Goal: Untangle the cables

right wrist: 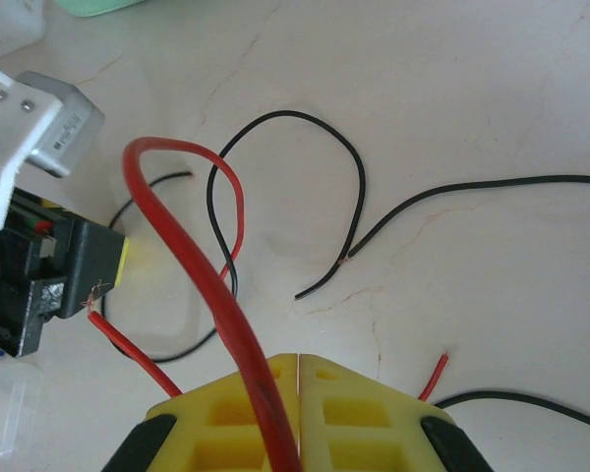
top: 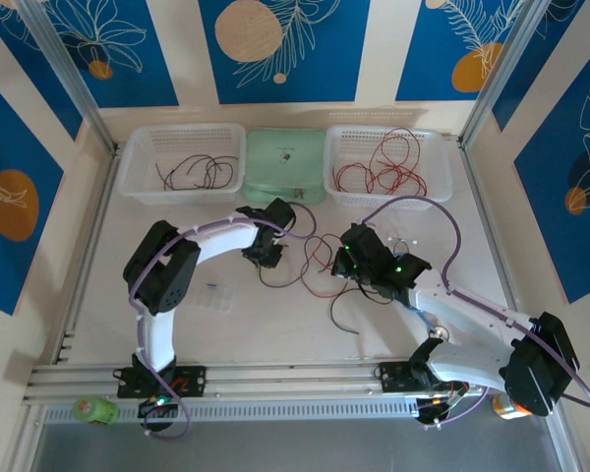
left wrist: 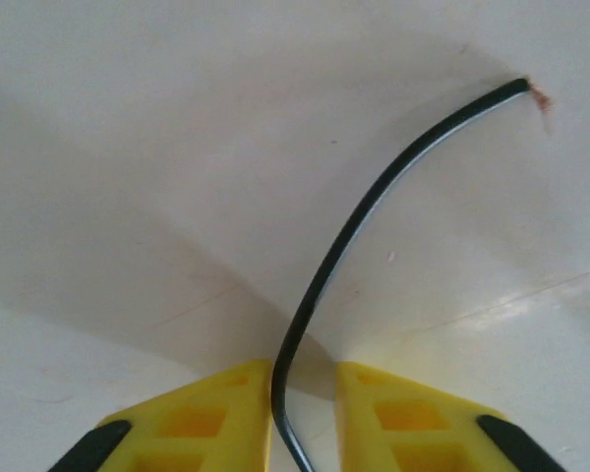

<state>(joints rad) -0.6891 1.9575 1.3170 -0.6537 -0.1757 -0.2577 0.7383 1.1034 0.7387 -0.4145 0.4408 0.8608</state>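
Loose red and black cables (top: pixel 313 267) lie tangled on the table between my two grippers. My left gripper (top: pixel 267 251) hovers low over the table with its yellow fingers apart. A black cable (left wrist: pixel 374 197) runs between its fingertips (left wrist: pixel 226 413), resting against the left one, and ends in a bare copper tip. My right gripper (right wrist: pixel 300 393) is shut, and a thick red cable (right wrist: pixel 192 246) arches up out of its closed jaws. Beyond it lie a looping black cable (right wrist: pixel 324 138) and another black strand (right wrist: pixel 472 192).
A left white basket (top: pixel 138 182) holds black cables, and a right white basket (top: pixel 339 187) holds red ones. A green lidded box (top: pixel 285 165) sits between them. A clear plastic piece (top: pixel 214 298) lies near the left arm. The left arm's wrist (right wrist: pixel 39 246) is close at the left.
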